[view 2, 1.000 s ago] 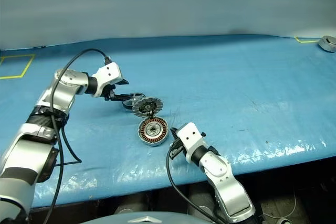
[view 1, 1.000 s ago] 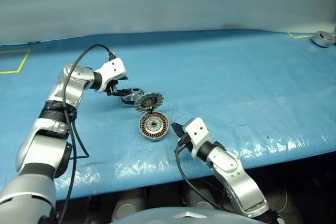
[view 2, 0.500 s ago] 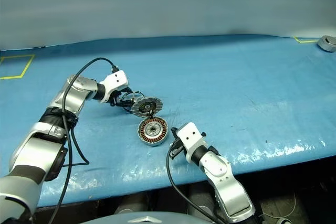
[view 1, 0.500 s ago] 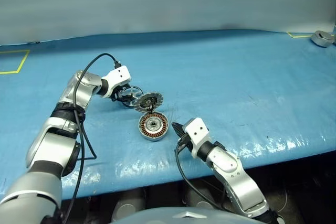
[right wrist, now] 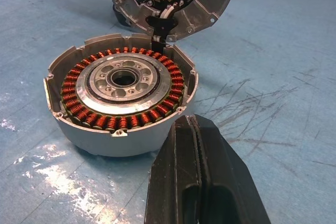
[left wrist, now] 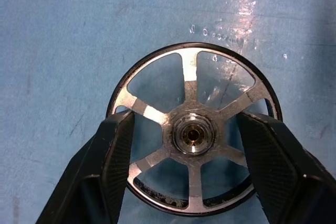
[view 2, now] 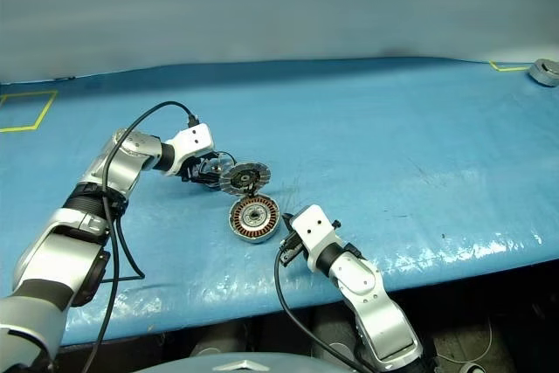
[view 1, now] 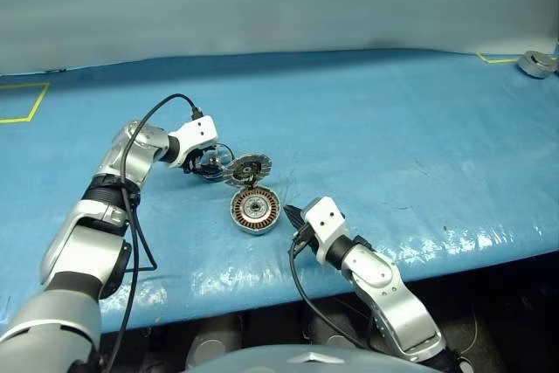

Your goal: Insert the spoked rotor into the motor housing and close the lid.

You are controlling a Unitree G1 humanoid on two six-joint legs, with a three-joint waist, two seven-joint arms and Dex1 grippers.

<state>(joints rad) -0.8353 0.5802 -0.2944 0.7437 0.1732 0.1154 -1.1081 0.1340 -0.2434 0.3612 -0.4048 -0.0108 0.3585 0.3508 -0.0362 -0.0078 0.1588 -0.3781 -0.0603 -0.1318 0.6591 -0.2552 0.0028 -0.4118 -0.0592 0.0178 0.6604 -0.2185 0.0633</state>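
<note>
The spoked rotor [left wrist: 193,135], black-rimmed with silver spokes, is tipped up on the blue table. My left gripper [left wrist: 186,119] is open, one black finger [left wrist: 113,150] on each side of its rim; contact is unclear. In the head views the rotor [view 1: 212,162] sits just left of the lid [view 1: 247,168]. The lid stands tilted up, joined to the far edge of the motor housing [view 1: 254,209]. The housing [right wrist: 121,93] is open on top, showing copper windings and a silver hub. My right gripper [view 1: 291,211] is shut and empty, just right of the housing, pointing at it.
Blue sheeting covers the table [view 1: 393,128], and its front edge runs close behind my right arm. A small silver round part [view 1: 536,63] lies at the far right corner. Yellow tape marks [view 1: 26,100] sit at the far left.
My left gripper has dropped lower over the spoked rotor, and its fingers now flank the rim. The right arm, the housing and the lid have not moved.
</note>
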